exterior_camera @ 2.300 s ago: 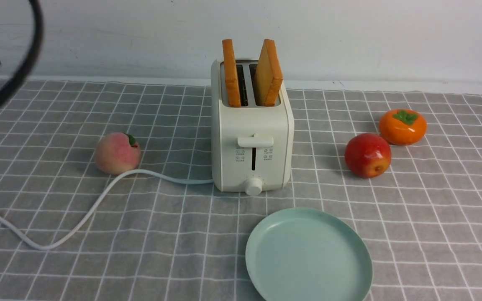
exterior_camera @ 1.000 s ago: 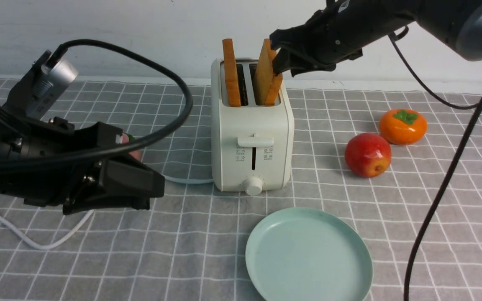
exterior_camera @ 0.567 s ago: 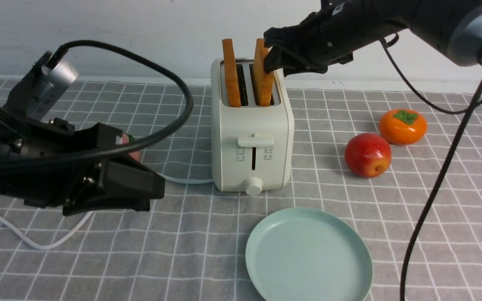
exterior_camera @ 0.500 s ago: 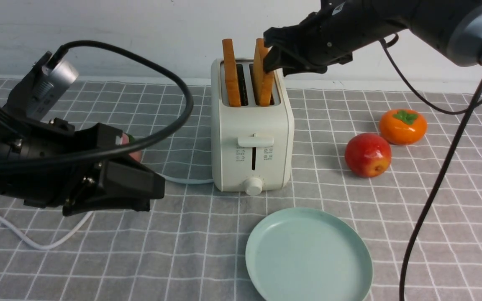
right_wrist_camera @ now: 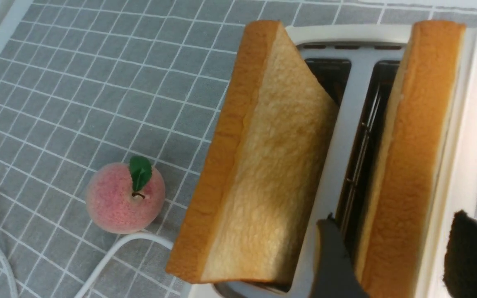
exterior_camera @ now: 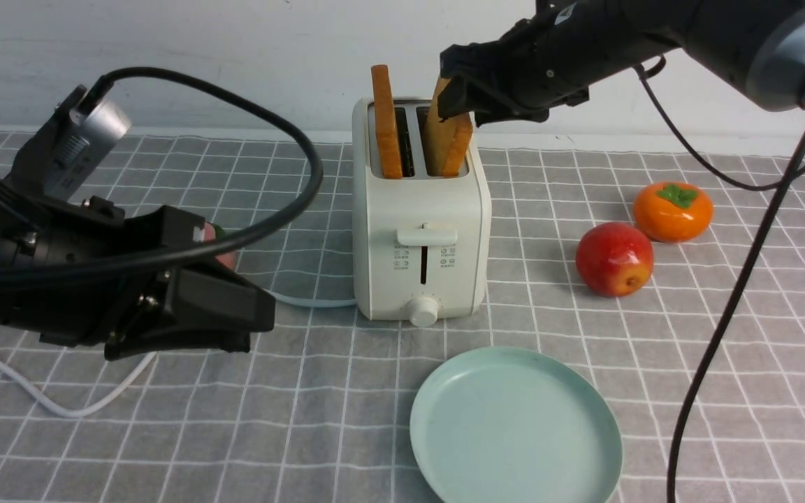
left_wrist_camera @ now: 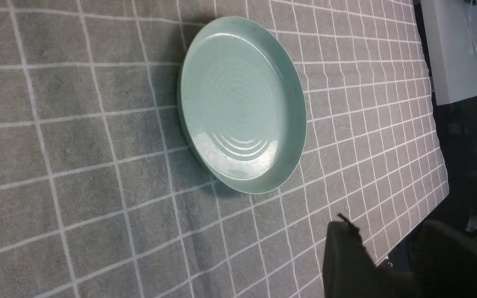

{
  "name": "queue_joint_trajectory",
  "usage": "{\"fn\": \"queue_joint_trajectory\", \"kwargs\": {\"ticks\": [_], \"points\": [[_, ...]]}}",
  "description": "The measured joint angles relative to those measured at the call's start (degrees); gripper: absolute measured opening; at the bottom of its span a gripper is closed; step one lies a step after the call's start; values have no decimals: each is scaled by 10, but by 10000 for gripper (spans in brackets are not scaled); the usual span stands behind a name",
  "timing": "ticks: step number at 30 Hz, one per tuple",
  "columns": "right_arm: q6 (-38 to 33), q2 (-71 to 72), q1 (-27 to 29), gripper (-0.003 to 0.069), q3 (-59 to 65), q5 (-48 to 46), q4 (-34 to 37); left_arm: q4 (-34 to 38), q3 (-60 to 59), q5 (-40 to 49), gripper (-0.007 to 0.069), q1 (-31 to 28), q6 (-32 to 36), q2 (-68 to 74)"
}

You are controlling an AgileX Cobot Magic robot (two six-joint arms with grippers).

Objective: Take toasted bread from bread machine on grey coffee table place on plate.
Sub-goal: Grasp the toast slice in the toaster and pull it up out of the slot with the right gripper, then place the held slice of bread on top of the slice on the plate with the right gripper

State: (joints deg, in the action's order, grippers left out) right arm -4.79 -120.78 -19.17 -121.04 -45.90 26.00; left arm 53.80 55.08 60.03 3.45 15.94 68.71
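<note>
Straddling the right toasted bread (exterior_camera: 450, 143) with the right gripper (right_wrist_camera: 396, 221), fingers apart, seemingly not yet pinching, ready to lift it from the bread machine (exterior_camera: 420, 230) near the grey coffee table (exterior_camera: 724, 349)'s far edge. Parking the left gripper (left_wrist_camera: 387, 248), parted and empty, beside the near-edge plate (exterior_camera: 514, 426) to leave it clear.

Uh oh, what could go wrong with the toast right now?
1. The right slice leans in the toaster. The right gripper straddles its top with jaws open; closing on a tilted slice might pinch only a corner, so it could slip or jam.
2. One of its fingers sits between the two slices, so it might knock the left slice.
3. The plate lies in front of the toaster, so a weak grip could drop toast on the way.
</note>
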Motion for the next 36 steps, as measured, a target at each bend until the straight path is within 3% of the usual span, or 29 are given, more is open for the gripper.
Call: {"fn": "queue_joint_trajectory", "kwargs": {"ticks": [4, 7, 10, 13, 21, 26, 29, 33, 36], "points": [[0, -10, 0, 347, -1, -1, -12, 0, 0, -3, 238, 0, 0, 0], [0, -18, 0, 269, -2, -2, -8, 0, 0, -3, 238, 0, 0, 0], [0, -18, 0, 127, -3, -3, 3, 0, 0, -4, 238, 0, 0, 0], [-1, -10, 0, 61, -3, -10, 3, 0, 0, -4, 238, 0, 0, 0], [-29, 96, 12, 59, -2, -44, -31, 0, 0, -4, 238, 0, 0, 0], [-31, 175, 45, 59, -5, -141, -97, 0, 0, -4, 238, 0, 0, 0], [-1, 199, 66, 59, -5, -247, -134, 0, 0, -3, 238, 0, 0, 0], [61, 197, 67, 59, 54, -256, -125, 0, 0, -3, 238, 0, 0, 0], [76, 192, 52, 59, 159, -256, -72, 0, 0, -2, 238, 0, 0, 0]]}}
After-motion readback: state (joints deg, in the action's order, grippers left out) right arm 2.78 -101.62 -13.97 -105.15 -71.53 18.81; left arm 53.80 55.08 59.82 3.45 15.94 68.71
